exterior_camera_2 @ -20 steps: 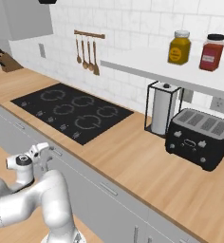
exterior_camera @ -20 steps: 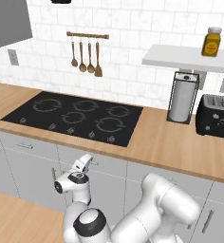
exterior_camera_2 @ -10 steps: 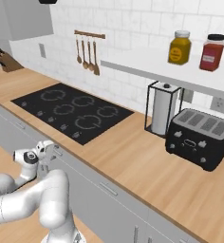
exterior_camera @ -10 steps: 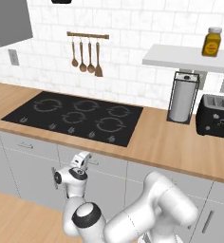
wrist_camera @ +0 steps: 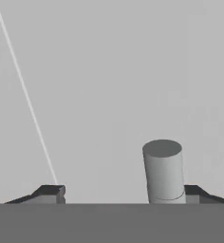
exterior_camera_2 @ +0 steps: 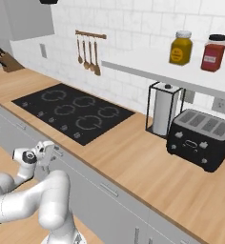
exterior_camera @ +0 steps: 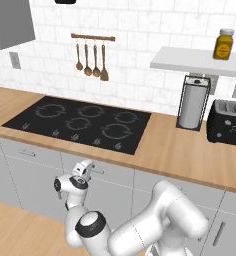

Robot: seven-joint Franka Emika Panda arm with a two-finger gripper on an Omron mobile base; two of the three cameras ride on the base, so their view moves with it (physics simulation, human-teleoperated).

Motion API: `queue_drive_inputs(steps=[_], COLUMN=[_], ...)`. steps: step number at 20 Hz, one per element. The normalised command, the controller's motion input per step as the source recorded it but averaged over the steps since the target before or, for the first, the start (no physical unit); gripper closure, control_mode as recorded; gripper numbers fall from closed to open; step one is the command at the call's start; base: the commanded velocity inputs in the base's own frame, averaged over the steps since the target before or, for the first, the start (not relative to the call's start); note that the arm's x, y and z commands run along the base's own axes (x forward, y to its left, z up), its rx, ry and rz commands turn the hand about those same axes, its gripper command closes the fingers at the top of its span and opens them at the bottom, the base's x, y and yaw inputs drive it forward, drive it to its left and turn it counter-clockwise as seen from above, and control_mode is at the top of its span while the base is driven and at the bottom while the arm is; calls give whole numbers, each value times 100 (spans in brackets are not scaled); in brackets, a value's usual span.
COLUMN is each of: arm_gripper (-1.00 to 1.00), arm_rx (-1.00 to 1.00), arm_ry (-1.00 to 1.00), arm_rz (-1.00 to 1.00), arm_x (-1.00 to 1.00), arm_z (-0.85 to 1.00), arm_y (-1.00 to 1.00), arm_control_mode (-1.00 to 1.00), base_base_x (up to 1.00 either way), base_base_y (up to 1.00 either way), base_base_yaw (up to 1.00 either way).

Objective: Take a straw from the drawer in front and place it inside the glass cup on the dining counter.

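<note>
A wooden counter (exterior_camera: 185,150) carries a cooktop (exterior_camera: 80,122), toaster (exterior_camera: 229,122) and paper-towel holder (exterior_camera: 193,102).

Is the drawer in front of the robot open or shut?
Shut: the drawer front sits flush with the neighbouring cabinet fronts, and no white inside shows.

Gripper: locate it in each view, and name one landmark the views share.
Left base view: gripper lower left of centre, at the drawer below the cooktop.
Right base view: gripper low on the left, at the same grey front.
Hand view: gripper tips at the bottom, open, with a grey cylinder beside one tip.
Shared landmark: the drawer front.
</note>
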Motion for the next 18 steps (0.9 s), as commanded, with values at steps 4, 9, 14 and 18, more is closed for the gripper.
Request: queue_drive_inputs(steps=[4, 9, 14, 18], arm_gripper=[100, 100, 100, 100], arm_rx=[0, -1, 0, 0], arm_ry=[13, 15, 14, 16], arm_rz=[12, 13, 12, 11], arm_x=[1, 0, 0, 0], arm_z=[-76, -82, -77, -91], arm_y=[-6, 0, 8, 51], arm_control_mode=[-100, -100, -100, -100], base_base_x=[0, 0, 0, 0], base_base_y=[0, 0, 0, 0], base_base_yaw=[0, 0, 0, 0])
